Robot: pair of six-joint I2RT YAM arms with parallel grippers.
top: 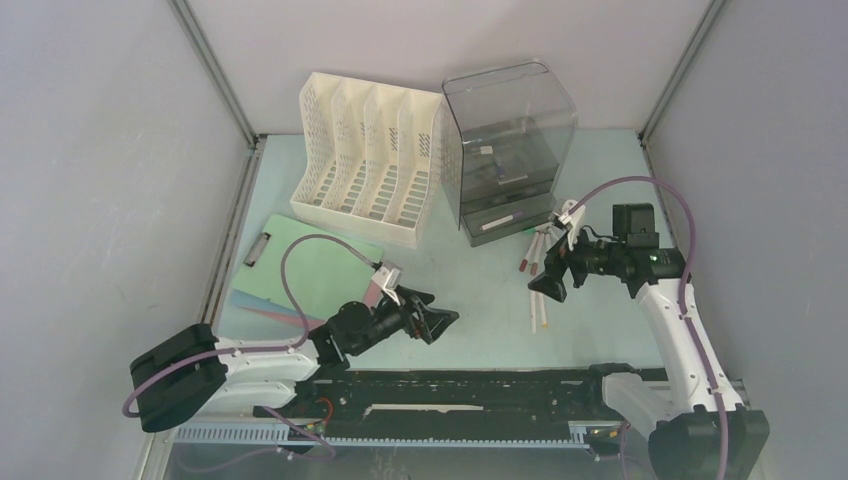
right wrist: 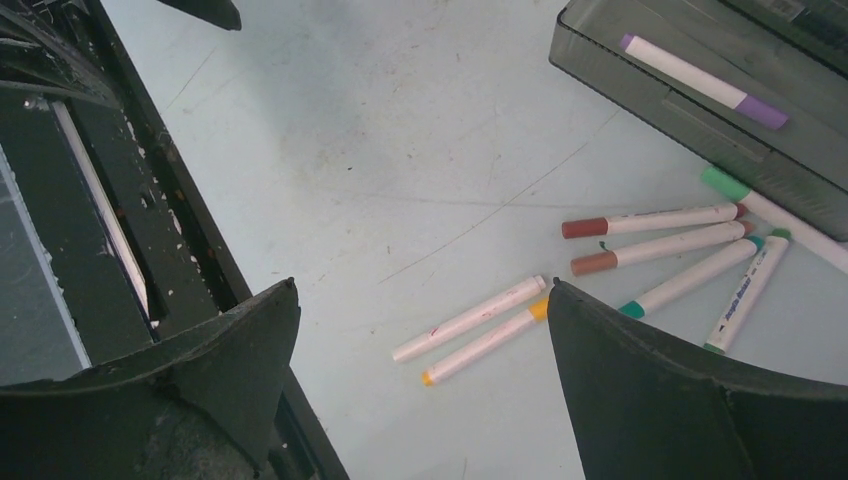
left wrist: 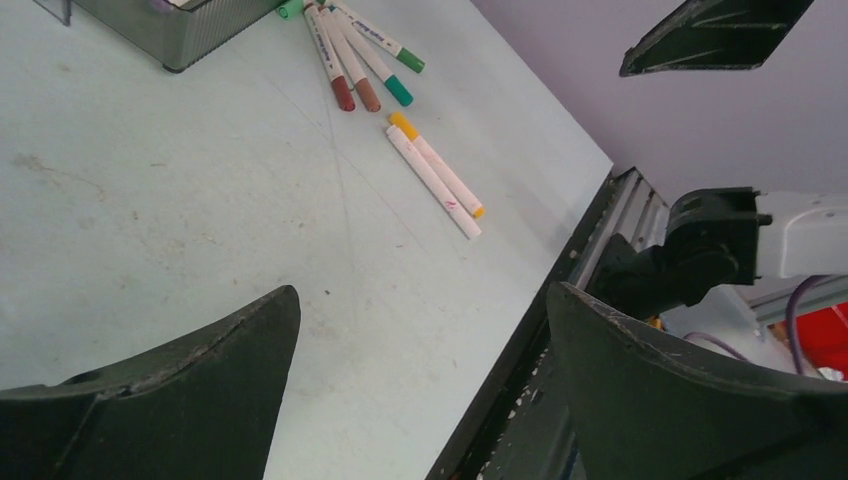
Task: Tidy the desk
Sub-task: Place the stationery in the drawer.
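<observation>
Bright, even light — soft shadows, seemingly sharp.

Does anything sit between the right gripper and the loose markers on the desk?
Nothing visible does. The right gripper, jaws open, hangs close by the markers, with only bare desk between them. The grey drawer unit stands past the markers, not in the path.

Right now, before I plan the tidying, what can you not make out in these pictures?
Top view: the left arm covers the near corner of the flat green clipboard and part of the pastel paper sheets by it.
Top view: the tinted wall of the smoky grey plastic drawer box blurs its contents.
Right wrist view: print on the white green-tipped marker is too small; the right edge cuts off the green-capped marker.
</observation>
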